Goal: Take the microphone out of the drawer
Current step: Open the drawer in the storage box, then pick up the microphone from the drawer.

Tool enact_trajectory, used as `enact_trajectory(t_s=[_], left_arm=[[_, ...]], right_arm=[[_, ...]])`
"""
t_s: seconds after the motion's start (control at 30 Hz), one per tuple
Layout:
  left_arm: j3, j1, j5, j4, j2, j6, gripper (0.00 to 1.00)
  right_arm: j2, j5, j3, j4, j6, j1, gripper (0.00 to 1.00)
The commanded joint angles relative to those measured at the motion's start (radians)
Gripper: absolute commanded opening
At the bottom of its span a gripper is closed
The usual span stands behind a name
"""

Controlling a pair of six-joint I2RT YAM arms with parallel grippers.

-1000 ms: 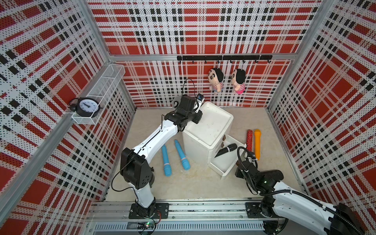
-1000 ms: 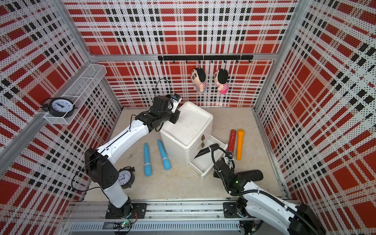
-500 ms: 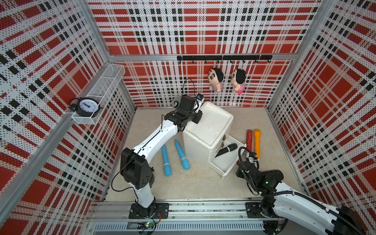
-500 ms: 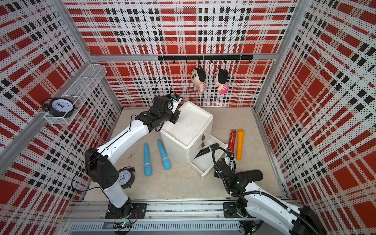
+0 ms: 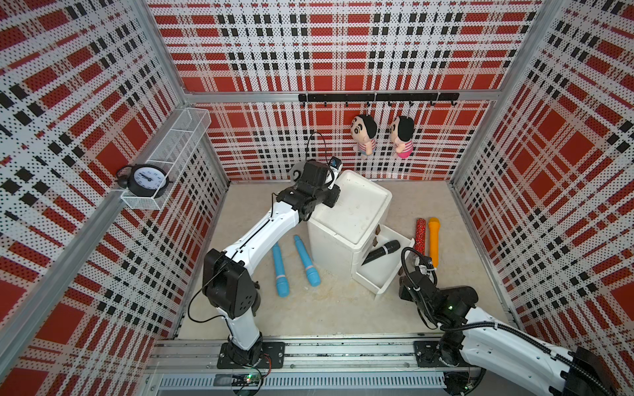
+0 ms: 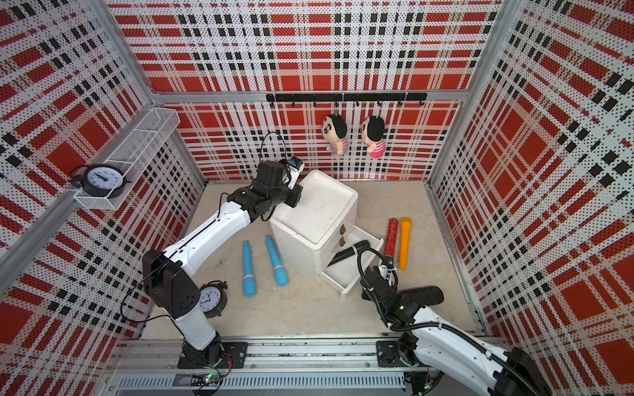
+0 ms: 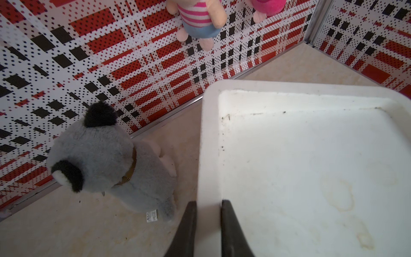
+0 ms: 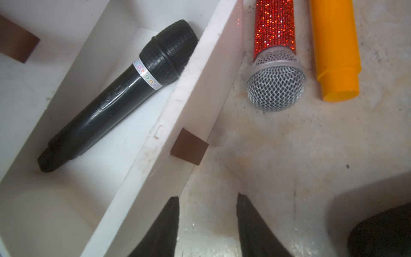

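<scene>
Hardly anything has moved since a second ago: in both top views the arms, the pulled-out drawer (image 5: 375, 274) and the black microphone (image 5: 380, 251) sit where they did. The white cabinet (image 5: 350, 212) stands near the middle of the floor, and its bottom drawer is out toward 4 o'clock. The microphone lies slantwise inside the drawer, with its head toward 2 o'clock against the front wall and its tail toward 8 o'clock. The right claw (image 8: 208, 197) hangs just outside the drawer front, at about 4 o'clock from it. Its jaws are apart and nothing is between them; they are short of the brown handle (image 8: 189, 149) and not touching it. The left claw (image 7: 208, 202) is at the cabinet's 10 o'clock edge, closed down on the raised rim of the cabinet top with one finger on each side of it. A red glitter microphone (image 5: 420, 236) and an orange microphone (image 5: 434, 240) lie side by side on the floor at 3 o'clock from the drawer, near its front but apart from it. Two blue microphones (image 5: 280, 271) lie at 8 o'clock from the cabinet. A grey plush toy (image 7: 106, 160) sits at the cabinet's 11 o'clock corner by the back wall, and two dolls (image 5: 364, 137) hang on that wall at 12 o'clock
</scene>
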Motion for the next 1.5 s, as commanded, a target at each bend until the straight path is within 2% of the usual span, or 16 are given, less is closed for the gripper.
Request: enact_trajectory(t_s=[0.0, 0.03, 0.1, 0.13, 0.4, 0.53, 0.6, 0.73, 0.8, 0.83, 0.97, 1.07, 1.27, 1.47], left_arm=[[-0.011, 0.018, -0.043, 0.007, -0.022, 0.015, 0.11], [-0.011, 0.018, -0.037, 0.007, -0.024, 0.013, 0.12], [-0.012, 0.015, -0.021, 0.006, -0.03, 0.013, 0.15], [-0.012, 0.016, -0.014, 0.007, -0.033, 0.013, 0.16], [-0.014, 0.013, 0.011, 0.007, -0.042, 0.002, 0.33], [-0.011, 0.011, 0.028, 0.007, -0.051, -0.003, 0.42], [-0.008, 0.011, 0.038, 0.008, -0.059, -0.008, 0.52], [0.001, 0.012, 0.047, 0.003, -0.097, -0.02, 0.78], [0.011, 0.011, 0.037, -0.009, -0.119, -0.024, 0.87], [0.02, 0.011, 0.035, -0.018, -0.129, -0.026, 0.98], [0.054, 0.003, 0.034, -0.072, -0.164, -0.022, 0.98], [0.069, -0.04, 0.027, -0.129, -0.181, 0.007, 0.98], [0.117, -0.202, -0.045, -0.19, -0.187, 0.008, 0.98], [0.17, -0.377, -0.053, -0.189, -0.132, -0.029, 0.98]], right_arm=[[-0.009, 0.002, 0.044, -0.008, -0.028, 0.008, 0.55], [-0.011, -0.002, 0.059, -0.018, -0.034, 0.008, 0.59], [-0.019, 0.005, 0.09, -0.048, -0.04, 0.009, 0.93], [-0.023, 0.011, 0.107, -0.06, -0.047, 0.008, 1.0], [0.037, 0.085, 0.295, -0.139, -0.163, 0.008, 1.0], [0.119, 0.149, 0.429, -0.25, -0.119, 0.006, 1.0], [0.147, 0.138, 0.475, -0.313, -0.096, -0.009, 1.0], [0.169, 0.004, 0.507, -0.299, -0.165, -0.088, 1.0], [0.161, -0.072, 0.5, -0.273, -0.185, -0.135, 1.0], [0.16, -0.107, 0.502, -0.27, -0.195, -0.163, 1.0], [0.19, -0.215, 0.551, -0.319, -0.244, -0.278, 1.0], [0.23, -0.297, 0.585, -0.365, -0.294, -0.371, 1.0], [0.257, -0.568, 0.628, -0.374, -0.425, -0.626, 1.0], [0.332, -0.68, 0.684, -0.411, -0.504, -0.808, 1.0]])
